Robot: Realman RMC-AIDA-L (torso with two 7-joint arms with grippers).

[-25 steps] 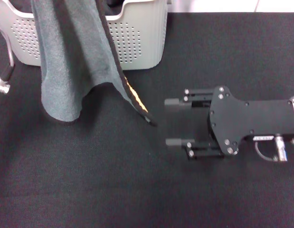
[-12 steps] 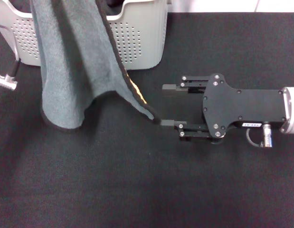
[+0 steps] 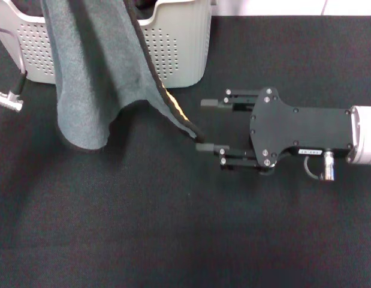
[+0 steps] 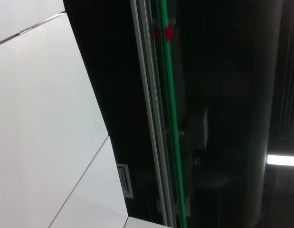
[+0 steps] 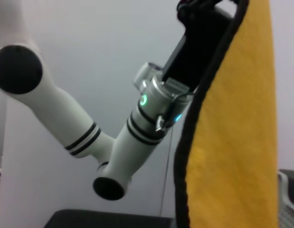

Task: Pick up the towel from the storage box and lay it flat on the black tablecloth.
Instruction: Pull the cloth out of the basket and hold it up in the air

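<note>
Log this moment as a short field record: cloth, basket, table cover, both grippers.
towel: grey-green fleece towel with black stitched edge, orange-yellow on the other side, hanging from above, lower corners near the cloth
storage box: light grey-green perforated plastic storage box, behind the hanging towel
black tablecloth: matte black tablecloth, covers the table
right gripper: right gripper, open, fingers pointing at the towel's trailing corner, one fingertip close to it
left gripper: left gripper, raised, at the towel's top edge; its finger state not visible
</note>
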